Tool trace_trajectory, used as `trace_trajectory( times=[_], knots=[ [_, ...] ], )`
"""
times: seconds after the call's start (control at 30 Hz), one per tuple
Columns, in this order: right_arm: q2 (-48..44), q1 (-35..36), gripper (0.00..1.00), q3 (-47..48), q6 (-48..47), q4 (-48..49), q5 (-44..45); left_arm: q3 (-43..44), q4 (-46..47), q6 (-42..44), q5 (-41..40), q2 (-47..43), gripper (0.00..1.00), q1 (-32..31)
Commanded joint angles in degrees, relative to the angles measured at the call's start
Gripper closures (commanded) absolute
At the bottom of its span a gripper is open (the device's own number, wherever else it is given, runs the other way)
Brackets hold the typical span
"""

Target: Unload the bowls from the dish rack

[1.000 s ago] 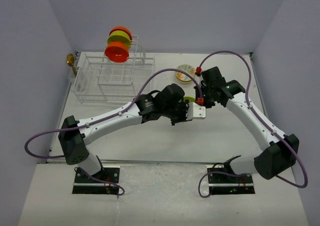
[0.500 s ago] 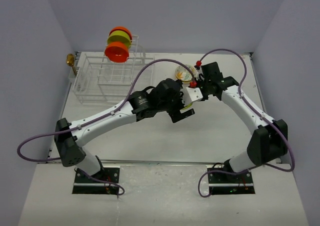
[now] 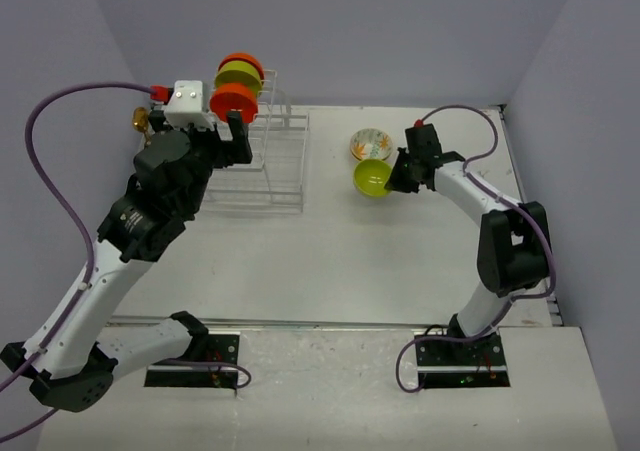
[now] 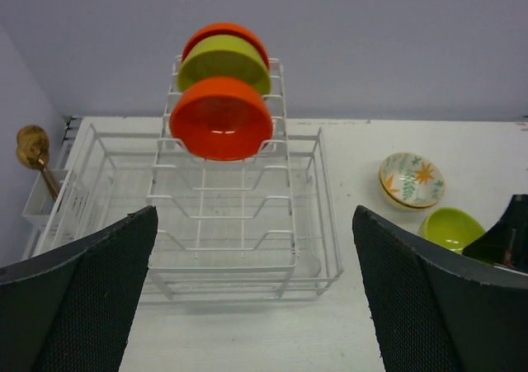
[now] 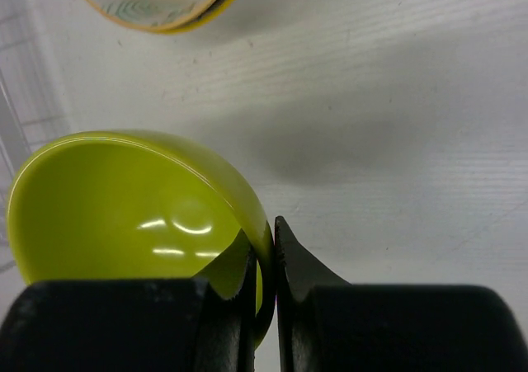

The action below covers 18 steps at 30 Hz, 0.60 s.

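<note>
Beside floral bowl, right end effector tight on lime-green bowl; left end effector agape before rack.

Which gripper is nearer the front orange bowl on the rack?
Left. The left gripper is open some way short of the front orange bowl; the right gripper is across the table, shut on a lime-green bowl.
</note>
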Motion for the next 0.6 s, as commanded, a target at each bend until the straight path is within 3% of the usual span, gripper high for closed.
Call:
trace_trajectory(
  times=[0.0, 0.23, 0.37, 0.57],
  knots=[
    [3.1, -1.6, 1.0, 4.7, 0.8, 0.6, 5.6, -3.1, 1.3, -5.3, 1.9, -0.3, 0.0, 5.1],
    [4.8, -11.7, 1.0, 4.8, 1.4, 0.9, -0.8, -5.4, 0.4, -8.1, 2.7, -2.1, 0.0, 7.6],
    [8.4, -17.3, 1.0, 6.5, 2.0, 0.9, -2.8, -4.6, -1.4, -12.9, 7.0, -2.6, 0.0, 7.7],
    [12.7, -18.6, 1.0, 11.6, -0.1, -1.1, 0.3, -4.3, -1.8, -18.2, 15.1, -6.7, 0.0, 7.6]
  ],
)
